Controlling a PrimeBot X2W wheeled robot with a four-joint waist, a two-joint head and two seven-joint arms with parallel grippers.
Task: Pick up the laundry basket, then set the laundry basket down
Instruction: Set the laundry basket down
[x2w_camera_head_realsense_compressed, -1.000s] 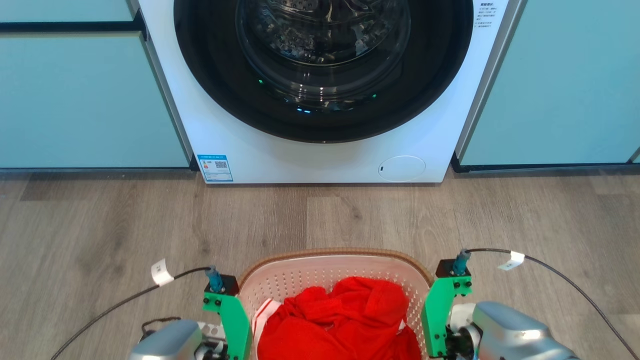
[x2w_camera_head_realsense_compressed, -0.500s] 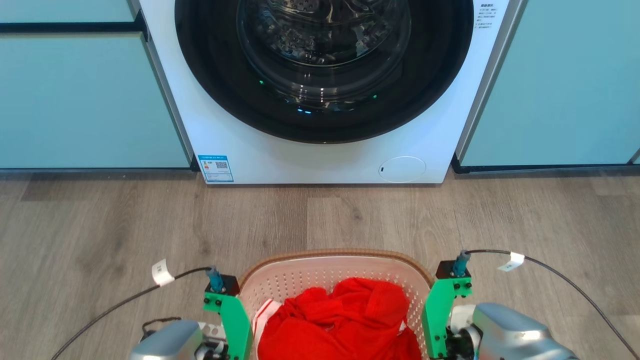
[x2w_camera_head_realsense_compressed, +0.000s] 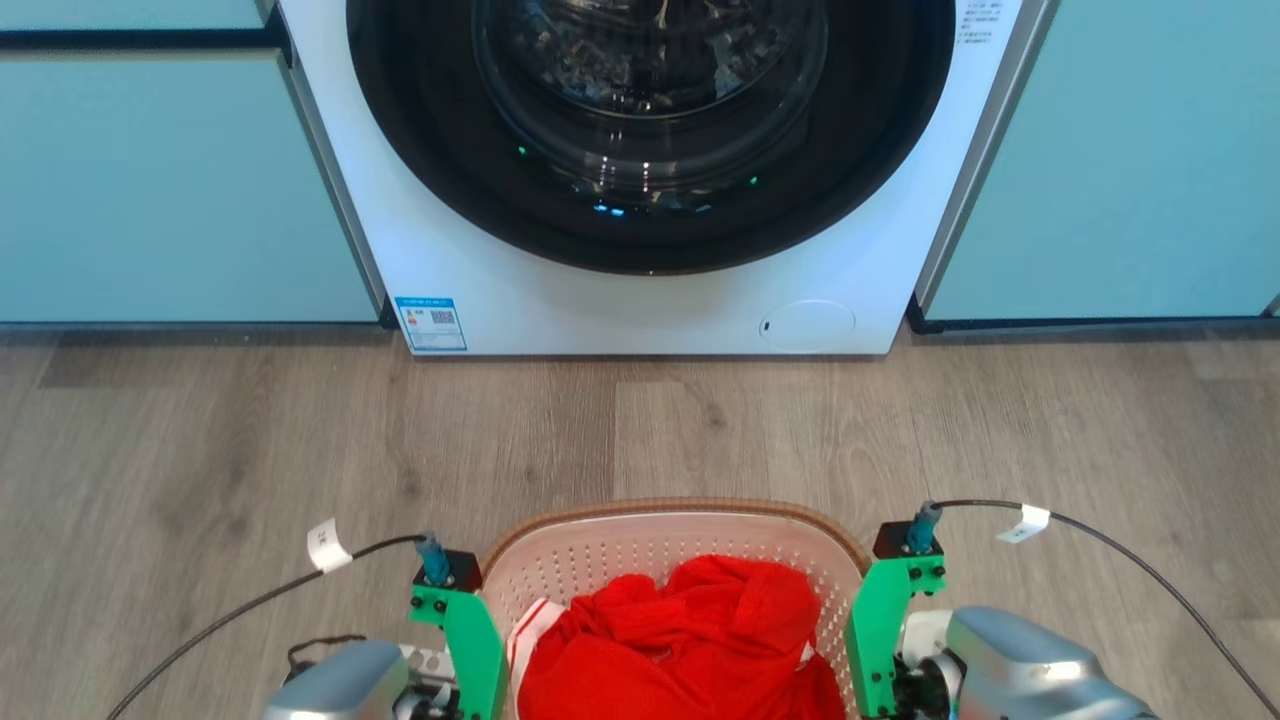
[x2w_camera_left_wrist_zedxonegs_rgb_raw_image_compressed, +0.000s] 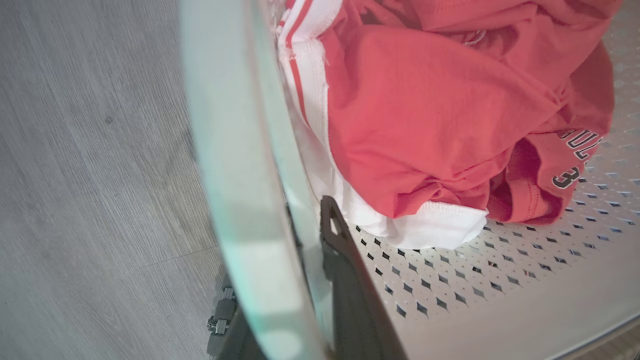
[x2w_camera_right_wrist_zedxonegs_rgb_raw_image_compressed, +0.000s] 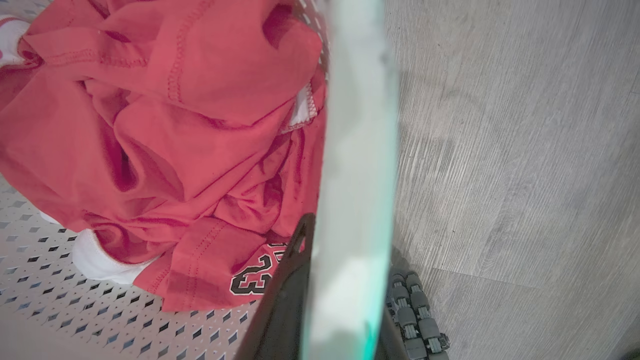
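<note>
The left gripper (x2w_camera_left_wrist_zedxonegs_rgb_raw_image_compressed: 280, 260) and right gripper (x2w_camera_right_wrist_zedxonegs_rgb_raw_image_compressed: 356, 270) each pinch a side of the laundry basket (x2w_camera_head_realsense_compressed: 660, 550), low between them before the washing machine (x2w_camera_head_realsense_compressed: 640, 310). If one slips on the smooth plastic, the red shirt (x2w_camera_head_realsense_compressed: 690, 640) tips out.

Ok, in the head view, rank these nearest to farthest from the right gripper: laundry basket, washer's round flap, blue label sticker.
1. laundry basket, its right rim held in the right gripper.
2. round flap, lower right of the washer, straight ahead.
3. blue label sticker, washer's lower left.
</note>
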